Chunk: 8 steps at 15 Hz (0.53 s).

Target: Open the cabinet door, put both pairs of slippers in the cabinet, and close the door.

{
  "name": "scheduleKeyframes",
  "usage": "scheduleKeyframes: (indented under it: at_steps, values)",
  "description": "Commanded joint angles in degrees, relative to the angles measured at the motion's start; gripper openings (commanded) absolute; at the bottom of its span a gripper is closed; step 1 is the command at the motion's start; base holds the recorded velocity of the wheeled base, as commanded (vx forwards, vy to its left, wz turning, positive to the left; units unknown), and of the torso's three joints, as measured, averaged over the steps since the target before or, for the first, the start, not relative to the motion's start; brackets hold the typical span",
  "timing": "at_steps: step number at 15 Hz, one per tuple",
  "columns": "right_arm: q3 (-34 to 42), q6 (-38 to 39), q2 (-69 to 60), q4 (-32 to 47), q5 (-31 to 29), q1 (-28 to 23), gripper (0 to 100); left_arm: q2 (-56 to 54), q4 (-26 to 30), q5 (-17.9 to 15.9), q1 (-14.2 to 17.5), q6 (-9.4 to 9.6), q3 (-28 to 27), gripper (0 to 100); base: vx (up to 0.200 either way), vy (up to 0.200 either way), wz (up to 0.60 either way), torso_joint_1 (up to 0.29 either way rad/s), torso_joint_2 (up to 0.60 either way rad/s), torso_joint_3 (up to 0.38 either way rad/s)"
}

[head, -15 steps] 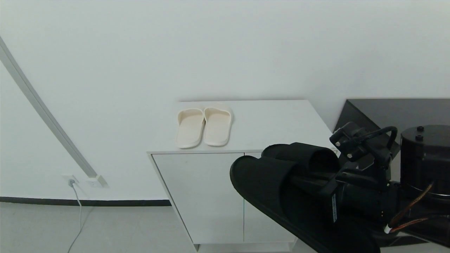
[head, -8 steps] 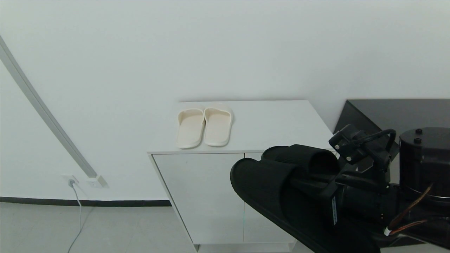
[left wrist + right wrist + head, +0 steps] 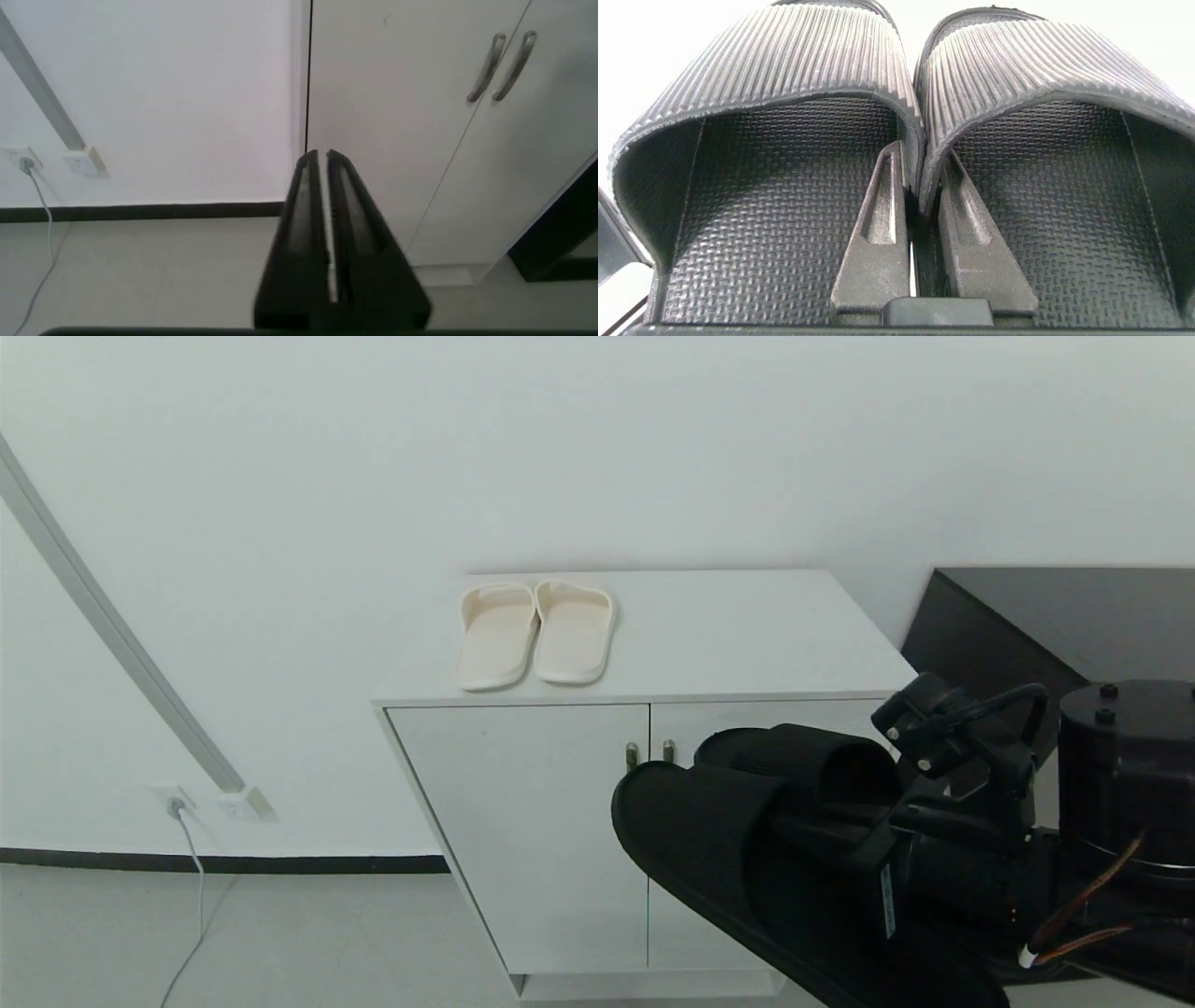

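A white cabinet [image 3: 644, 686] stands against the wall with both doors shut; its two metal handles [image 3: 650, 752] meet at the middle. A cream pair of slippers [image 3: 535, 633] lies on the left of its top. My right gripper [image 3: 920, 154] is shut on the black pair of slippers [image 3: 738, 821], pinching their touching inner walls, and holds them in the air in front of the right door. My left gripper [image 3: 324, 159] is shut with nothing in it, low in front of the left door [image 3: 392, 112], left of the handles [image 3: 502, 65].
A black piece of furniture [image 3: 1074, 607] stands right of the cabinet. On the wall to the left are a slanted conduit [image 3: 103, 616] and a socket with a cable [image 3: 177, 803] running down to the grey floor [image 3: 280, 943].
The head camera has moved: the cabinet now sits higher in the picture and its handles have come into sight. The right gripper still holds the black slippers in the same place.
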Motion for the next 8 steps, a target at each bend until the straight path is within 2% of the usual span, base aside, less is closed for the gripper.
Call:
scheduleKeyframes:
  at_steps: [1, 8]
  values:
    - [0.4, 0.0, 0.1, -0.1, 0.0, 0.0, 0, 0.1, -0.1, 0.1, 0.0, -0.19, 0.0, 100, 0.000, 0.000, 0.00, -0.232, 0.55, 0.330]
    - [3.2, -0.2, 2.9, -4.6, 1.3, 0.7, 0, 0.1, -0.1, 0.9, 0.0, -0.19, 0.1, 100, 0.000, 0.000, 0.00, -0.202, 0.52, 0.315]
